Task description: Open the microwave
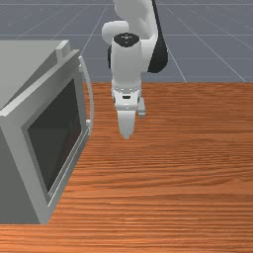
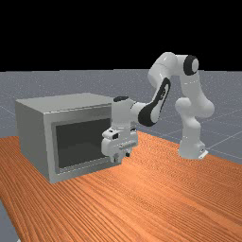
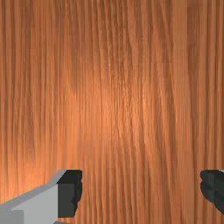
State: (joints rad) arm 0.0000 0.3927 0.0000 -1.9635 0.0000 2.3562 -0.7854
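"Grey body, dark window: what stands leftmost in the front view, with the clock centred on the pincer (image 1: pixel 126 137)?"

"The microwave (image 1: pixel 29 59), at 9 o'clock. Its door (image 1: pixel 29 163) frames the window (image 1: pixel 57 133); whether that door is fully shut, I cannot tell."

"And the curved piece to its right?"

"The handle (image 1: pixel 90 99), upright along the door's edge, between 10 and 11 o'clock. The pincer, next to the right, is near the handle but apart from it."

"How do its fingers stand?"

"Apart, with bare wood between them in the wrist view. They point down towards the tabletop (image 1: pixel 197 148)."

"What completes the front view?"

"The white arm (image 1: pixel 127 64), rising at 12 o'clock, and the tabletop, reaching out to 3 o'clock."

"And the far view, on the same clock?"

"Microwave at 9 o'clock, partly behind the pincer; then the pincer itself; finally the arm's base (image 2: pixel 190 149), near 3 o'clock."
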